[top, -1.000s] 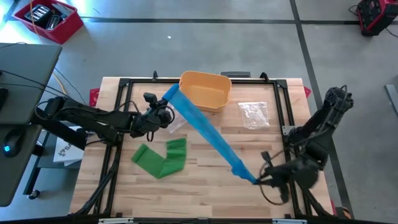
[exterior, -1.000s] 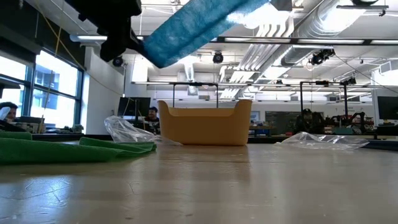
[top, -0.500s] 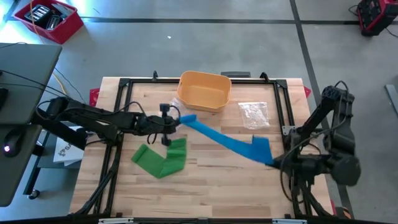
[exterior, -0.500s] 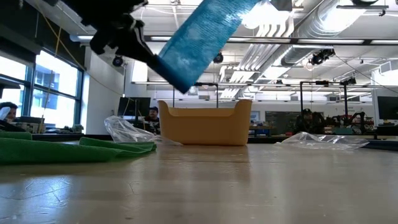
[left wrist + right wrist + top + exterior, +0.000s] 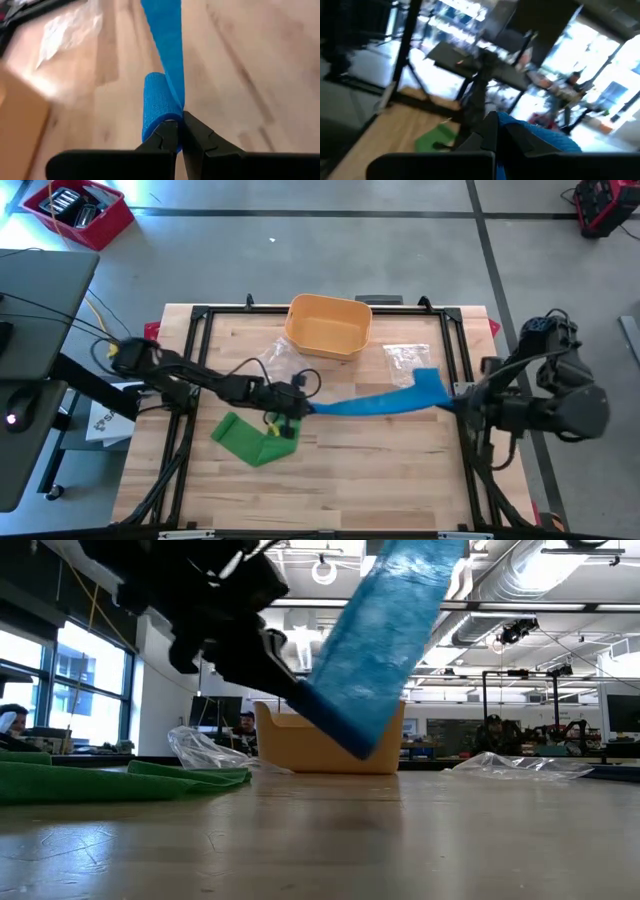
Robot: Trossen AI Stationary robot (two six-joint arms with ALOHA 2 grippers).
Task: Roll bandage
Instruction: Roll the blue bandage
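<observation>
Blue bandage [image 5: 375, 402] hung stretched above table [image 5: 340, 480] middle, between both hands. Left hand [image 5: 303, 408] near table centre, clamped on partly rolled end [image 5: 159, 102]. Right hand [image 5: 452, 402] at right edge, closed on other end. Green bandage [image 5: 256, 438] lay toward left edge; bin [image 5: 329, 325] at far edge.

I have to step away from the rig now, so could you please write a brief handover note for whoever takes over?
Left tool: shut on the blue bandage, pinching the end where a short roll has started, mid-table by the green bandage.
Right tool: shut on the blue bandage's other end, near the table's right edge.
The strip hangs stretched between both tools, above the wood.
Done: rolling just begun.
Left: most of the strip is unrolled; the green bandage lies loose; the orange bin sits at the far edge.
</observation>
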